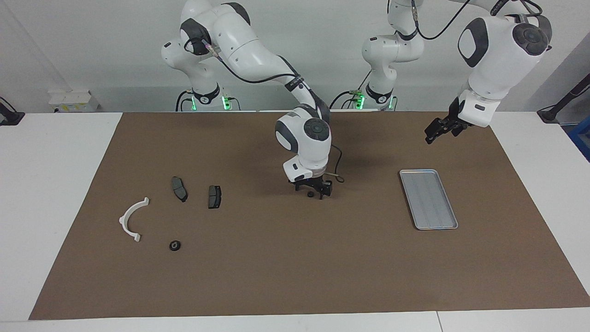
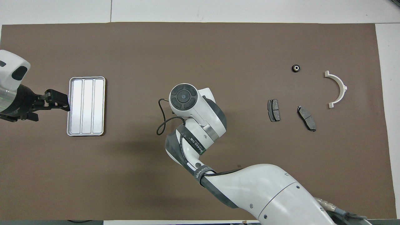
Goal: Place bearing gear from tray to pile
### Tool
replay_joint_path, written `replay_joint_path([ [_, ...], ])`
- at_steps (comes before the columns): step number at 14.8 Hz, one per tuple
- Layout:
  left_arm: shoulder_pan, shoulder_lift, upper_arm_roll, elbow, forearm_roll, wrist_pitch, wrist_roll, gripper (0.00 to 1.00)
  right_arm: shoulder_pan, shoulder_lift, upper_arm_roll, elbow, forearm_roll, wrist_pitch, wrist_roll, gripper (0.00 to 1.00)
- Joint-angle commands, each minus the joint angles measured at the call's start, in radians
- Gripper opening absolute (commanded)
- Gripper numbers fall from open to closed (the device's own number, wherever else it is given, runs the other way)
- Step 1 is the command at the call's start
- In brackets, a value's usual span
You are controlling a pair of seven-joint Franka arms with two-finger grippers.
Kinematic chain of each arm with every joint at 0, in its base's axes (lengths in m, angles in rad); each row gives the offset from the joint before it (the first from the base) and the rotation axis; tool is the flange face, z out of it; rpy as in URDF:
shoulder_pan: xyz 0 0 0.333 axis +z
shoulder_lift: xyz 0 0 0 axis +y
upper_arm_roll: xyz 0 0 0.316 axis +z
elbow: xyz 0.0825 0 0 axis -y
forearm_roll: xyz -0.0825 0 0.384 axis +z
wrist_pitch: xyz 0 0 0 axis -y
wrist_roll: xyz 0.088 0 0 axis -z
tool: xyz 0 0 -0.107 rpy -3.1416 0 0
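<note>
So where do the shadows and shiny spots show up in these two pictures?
Facing view: a soft dark shadow lies on the brown mat under the right arm, by its gripper; green lights glow at both arm bases. Overhead view: the metal tray gleams pale, and a broad faint shadow lies on the mat beside the right arm.

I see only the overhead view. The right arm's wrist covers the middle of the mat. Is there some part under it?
Observer: Yes, a small black gear lies on the mat there.
Operator: Is the right tool at it?
Observer: The right tool is down at the mat, open, with a finger on each side of the gear. I cannot tell whether they touch it.
Operator: From above, the left tool looks level with the tray. Is it so?
Observer: No, the left tool hangs well above the mat, holds nothing and is clear of the tray.
</note>
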Motion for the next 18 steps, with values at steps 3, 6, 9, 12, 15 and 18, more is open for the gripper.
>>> replay_joint_path([
  [3,0.009,-0.024,-0.011,-0.033,-0.009,0.038,0.019,1.00,-0.007,-0.011,0.002,-0.015,-0.016,-0.002,0.026,0.76],
  [6,0.009,-0.023,-0.013,-0.030,-0.011,0.038,0.018,1.00,-0.013,-0.010,0.002,-0.009,-0.010,-0.001,0.026,0.44],
  [9,0.009,-0.021,-0.013,-0.032,-0.009,0.039,0.019,1.00,-0.014,-0.009,0.002,-0.007,-0.004,0.008,0.026,0.10],
  [12,0.009,-0.021,-0.013,-0.024,-0.009,0.038,0.019,1.00,-0.016,-0.008,0.000,-0.001,-0.004,-0.001,0.023,0.00],
  [15,0.011,-0.014,-0.014,0.058,-0.009,-0.019,0.018,1.00,-0.071,-0.011,0.000,0.089,-0.016,-0.141,-0.042,0.00],
  [18,0.011,-0.018,-0.013,0.121,-0.009,-0.089,0.018,1.00,-0.195,-0.026,0.000,0.224,-0.016,-0.326,-0.334,0.00],
])
